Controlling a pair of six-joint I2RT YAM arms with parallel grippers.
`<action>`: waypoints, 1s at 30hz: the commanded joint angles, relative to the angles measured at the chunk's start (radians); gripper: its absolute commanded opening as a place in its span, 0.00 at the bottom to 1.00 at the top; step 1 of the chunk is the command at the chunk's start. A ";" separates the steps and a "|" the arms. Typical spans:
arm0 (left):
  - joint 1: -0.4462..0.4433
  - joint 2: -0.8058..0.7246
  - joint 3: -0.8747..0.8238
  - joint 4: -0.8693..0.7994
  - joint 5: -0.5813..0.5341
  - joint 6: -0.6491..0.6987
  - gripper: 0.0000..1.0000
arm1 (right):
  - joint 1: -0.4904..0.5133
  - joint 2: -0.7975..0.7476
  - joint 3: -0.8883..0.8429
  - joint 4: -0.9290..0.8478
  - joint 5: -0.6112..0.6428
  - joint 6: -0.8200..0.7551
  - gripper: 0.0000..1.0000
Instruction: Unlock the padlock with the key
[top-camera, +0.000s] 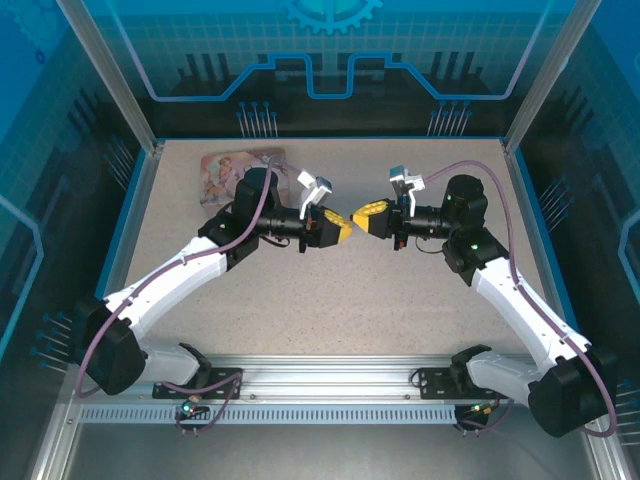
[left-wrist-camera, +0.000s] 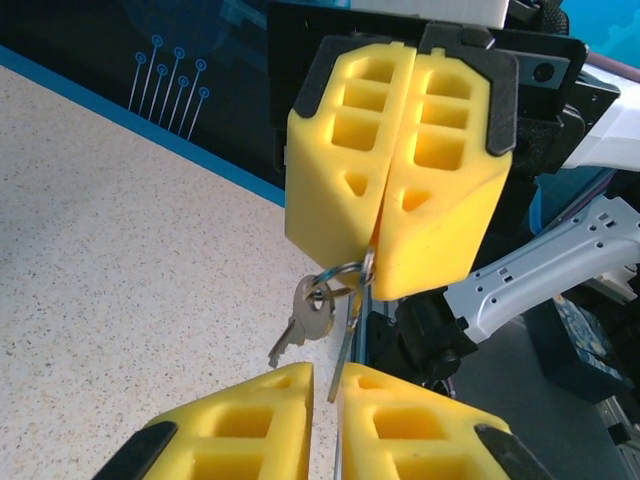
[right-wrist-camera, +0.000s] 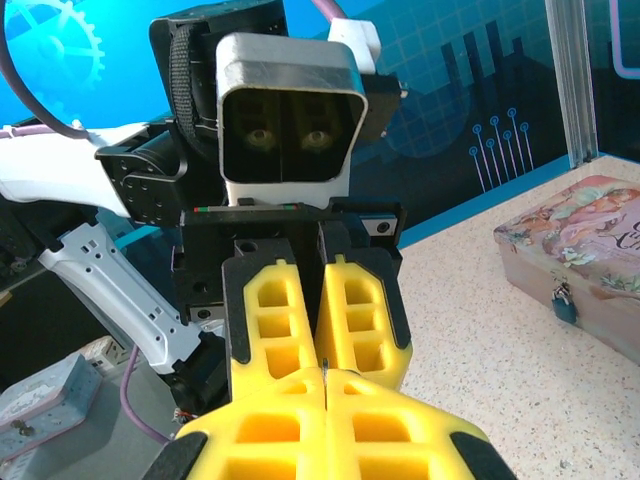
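The speckled bench lay beneath both end effectors, which met tip to tip above its middle without touching it. The left arm and the right arm reached inward towards each other.

A pink illustrated tin sat on the bench well apart from the meeting point, behind the left end effector and off to its outer side.

The right end effector faced the left one with its yellow fingers pressed together, pinching a key ring at the very tips. The left end effector sat just below and opposite it in the left wrist view, its two fingers standing a narrow gap apart.

From the ring hung a silvery key, dangling free to one side of the left end effector's gap. The key, thin and dark, hung straight down from the ring into that gap, close against one finger. Whether the fingers actually gripped it could not be told.

The padlock, small and blue-bodied, hung against the tin's front wall, far from both end effectors.
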 joint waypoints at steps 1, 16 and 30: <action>-0.003 -0.024 0.047 -0.018 0.008 0.034 0.19 | 0.006 -0.009 0.026 -0.018 -0.009 -0.014 0.00; -0.002 -0.038 0.129 -0.249 -0.037 0.163 0.00 | -0.051 -0.044 0.073 -0.329 -0.058 -0.211 0.21; -0.056 0.079 0.507 -1.160 -0.295 0.676 0.00 | -0.052 -0.032 0.264 -0.921 -0.014 -0.889 0.52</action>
